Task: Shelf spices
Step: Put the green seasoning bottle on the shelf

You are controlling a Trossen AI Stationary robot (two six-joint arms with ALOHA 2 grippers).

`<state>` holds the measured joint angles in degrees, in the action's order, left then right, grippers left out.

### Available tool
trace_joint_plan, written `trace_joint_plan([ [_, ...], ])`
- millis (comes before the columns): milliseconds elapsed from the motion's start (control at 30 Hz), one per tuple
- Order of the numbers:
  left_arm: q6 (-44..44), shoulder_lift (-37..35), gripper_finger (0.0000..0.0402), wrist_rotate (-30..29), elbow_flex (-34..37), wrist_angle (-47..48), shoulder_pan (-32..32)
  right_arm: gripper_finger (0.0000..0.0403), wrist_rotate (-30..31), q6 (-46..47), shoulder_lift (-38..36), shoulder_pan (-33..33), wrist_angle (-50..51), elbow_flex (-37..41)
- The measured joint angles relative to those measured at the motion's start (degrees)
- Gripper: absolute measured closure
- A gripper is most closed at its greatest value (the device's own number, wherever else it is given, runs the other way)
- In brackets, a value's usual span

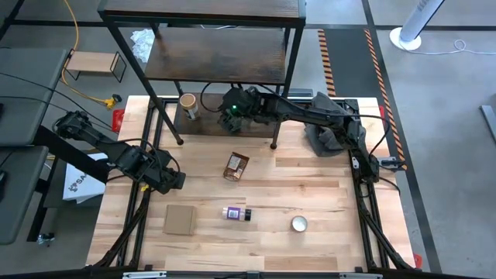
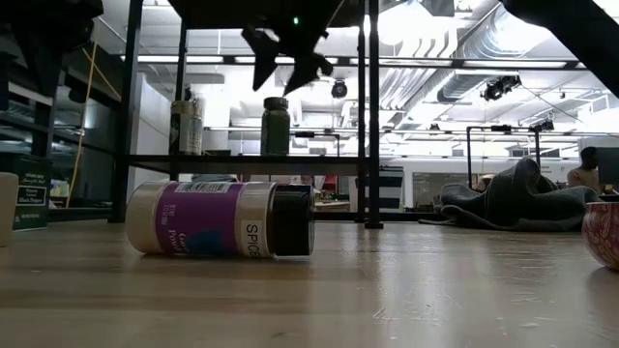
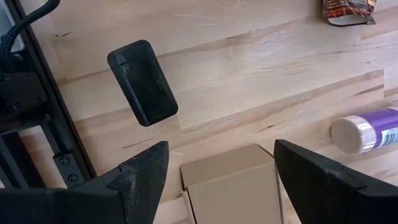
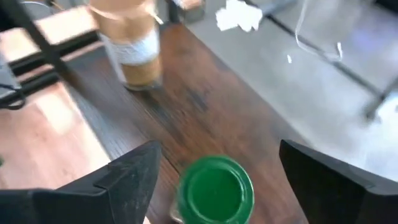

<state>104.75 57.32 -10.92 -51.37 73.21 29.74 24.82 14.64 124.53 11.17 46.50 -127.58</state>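
Observation:
The shelf [image 1: 213, 54] stands at the table's far side, its lowest board [image 4: 205, 118] raised above the tabletop. On that board the tan-lidded jar [image 1: 188, 106] and the green-lidded jar [image 4: 216, 190] stand upright. My right gripper [image 4: 217, 155] hovers open above the green lid; in the low view its fingers [image 2: 290, 53] are clear of the jar [image 2: 276, 126]. The brown-orange pouch [image 1: 235, 167] and the purple-labelled jar [image 1: 236, 213] lie on the table, the jar on its side. My left gripper [image 3: 221, 152] is open above the table's left part, near the small dark tin [image 3: 142, 82].
A cardboard box [image 1: 180, 219] lies below my left gripper, and a round red-patterned container [image 1: 299, 224] near the front right. A grey cloth [image 1: 329, 132] is heaped at the right by the shelf leg. A small pale wood stand [image 1: 93, 63] sits off the table, far left.

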Motion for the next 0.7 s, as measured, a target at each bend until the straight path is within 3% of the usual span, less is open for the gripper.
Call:
trace_joint_plan([
  [200,0.00,0.02,0.0115,0.00,0.00,0.00,0.02,0.0151,0.13,-4.45,-0.02,-3.70,7.51,-4.36],
  [267,0.00,0.01,0.0115,-0.16,0.00,0.00,0.02,0.0203,1.81,-4.02,-0.07,-5.37,12.06,-4.37],
  [400,-0.06,0.02,0.0115,-1.05,0.00,0.00,0.02,0.0357,4.70,-1.45,-0.07,-8.28,14.88,0.29],
  [433,-0.42,0.00,0.0115,-1.27,0.00,0.00,0.00,0.0379,4.69,-0.90,0.02,-8.73,15.25,1.48],
  [700,-1.47,0.00,0.0115,-1.51,0.00,-0.02,0.00,0.0398,10.69,10.98,0.09,-7.14,9.80,12.13],
])
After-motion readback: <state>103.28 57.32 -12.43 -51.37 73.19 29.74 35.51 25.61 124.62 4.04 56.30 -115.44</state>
